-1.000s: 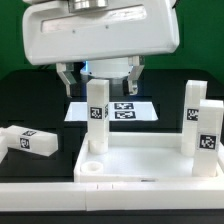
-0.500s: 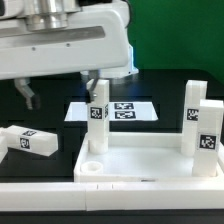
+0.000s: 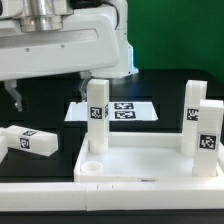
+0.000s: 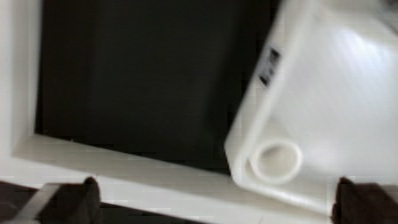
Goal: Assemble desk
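The white desk top lies rimmed side up at the front. One white tagged leg stands upright in its far-left corner socket. Two more legs stand at its right side. Another leg lies flat on the black mat to the exterior view's left. The front-left socket holds nothing. My gripper hangs open and empty above the mat, left of the standing leg. In the wrist view my gripper is open, with the desk top's corner socket between the dark fingertips.
The marker board lies flat behind the desk top. The black mat covers the table, with a white strip along its edge in the wrist view.
My gripper has moved from above the standing far-left leg toward the exterior view's left, staying open and empty. The legs and desk top have not moved.
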`<state>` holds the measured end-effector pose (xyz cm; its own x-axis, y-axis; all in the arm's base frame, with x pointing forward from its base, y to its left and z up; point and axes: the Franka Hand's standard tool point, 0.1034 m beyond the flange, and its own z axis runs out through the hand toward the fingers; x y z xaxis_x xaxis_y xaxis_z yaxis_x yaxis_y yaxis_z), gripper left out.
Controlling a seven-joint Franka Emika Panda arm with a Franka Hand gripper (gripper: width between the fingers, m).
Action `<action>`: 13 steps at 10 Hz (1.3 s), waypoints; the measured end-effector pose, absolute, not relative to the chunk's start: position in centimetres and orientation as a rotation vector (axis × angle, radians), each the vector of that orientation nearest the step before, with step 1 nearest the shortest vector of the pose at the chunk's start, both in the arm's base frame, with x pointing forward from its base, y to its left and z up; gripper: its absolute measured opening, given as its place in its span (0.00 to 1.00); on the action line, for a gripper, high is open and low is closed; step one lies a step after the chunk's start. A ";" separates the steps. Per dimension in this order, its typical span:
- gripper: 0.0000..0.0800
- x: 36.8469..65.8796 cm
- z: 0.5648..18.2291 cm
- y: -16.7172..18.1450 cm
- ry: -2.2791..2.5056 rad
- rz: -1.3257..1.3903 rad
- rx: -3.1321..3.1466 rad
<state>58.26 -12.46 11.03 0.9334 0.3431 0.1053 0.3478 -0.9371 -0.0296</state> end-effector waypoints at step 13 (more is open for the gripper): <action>0.81 54.4 8.8 -17.4 -1.089 -0.087 -2.951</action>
